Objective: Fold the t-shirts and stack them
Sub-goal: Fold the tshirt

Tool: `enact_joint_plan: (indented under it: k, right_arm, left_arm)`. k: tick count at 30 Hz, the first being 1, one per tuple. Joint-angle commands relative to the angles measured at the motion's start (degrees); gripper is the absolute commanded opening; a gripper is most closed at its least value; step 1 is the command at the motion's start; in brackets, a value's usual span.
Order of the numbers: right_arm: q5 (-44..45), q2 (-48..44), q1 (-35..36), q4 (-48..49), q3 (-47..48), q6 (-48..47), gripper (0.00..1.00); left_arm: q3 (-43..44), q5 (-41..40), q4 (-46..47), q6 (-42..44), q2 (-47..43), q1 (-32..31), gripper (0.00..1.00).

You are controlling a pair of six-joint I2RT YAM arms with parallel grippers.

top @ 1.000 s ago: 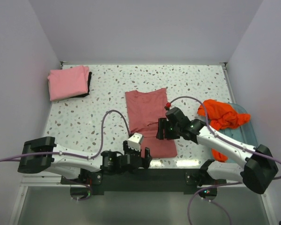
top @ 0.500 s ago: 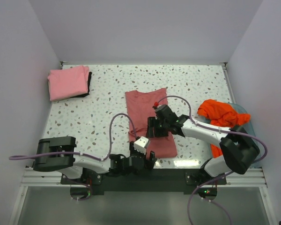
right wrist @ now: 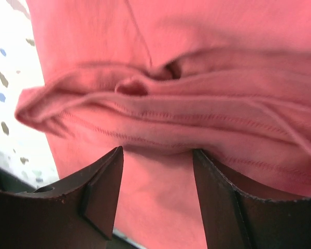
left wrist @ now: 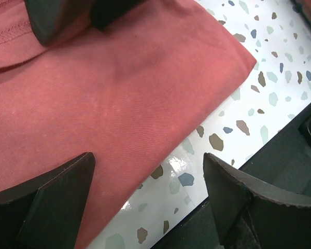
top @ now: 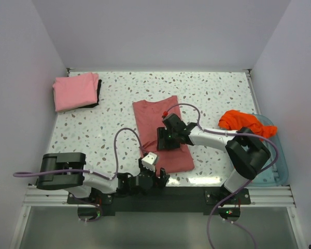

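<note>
With your right end effector (top: 164, 140) half-open astride the red shirt's (top: 154, 111) bunched fold, and the left end effector (top: 151, 176) wide and empty, close squarely before lifting.

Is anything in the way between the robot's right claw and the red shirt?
No. The right gripper sits directly over the red shirt, with a bunched fold just ahead of its fingers. Nothing else comes between them.
</note>
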Motion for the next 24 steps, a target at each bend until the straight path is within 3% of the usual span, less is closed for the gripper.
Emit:
enact_joint_plan:
  k: [1,13,24]
  right_arm:
    - [9.7,1.3,-0.4,-0.9,4.5,-1.4,0.61]
    - [18.4,1.7,-5.0,-5.7,16.1,-4.2,0.62]
    - [7.4,-14.1,-2.6,-6.4,5.1,-5.2,0.61]
  left_arm:
    - [-3.4,0.8,-3.7,-3.5,0.9,-1.5,0.90]
    - [0.1,1.5,-5.2,-3.5,6.6,-5.3,0.90]
    - [-1.0,-3.5,-16.0,-7.3,-1.6,-5.4,0.91]
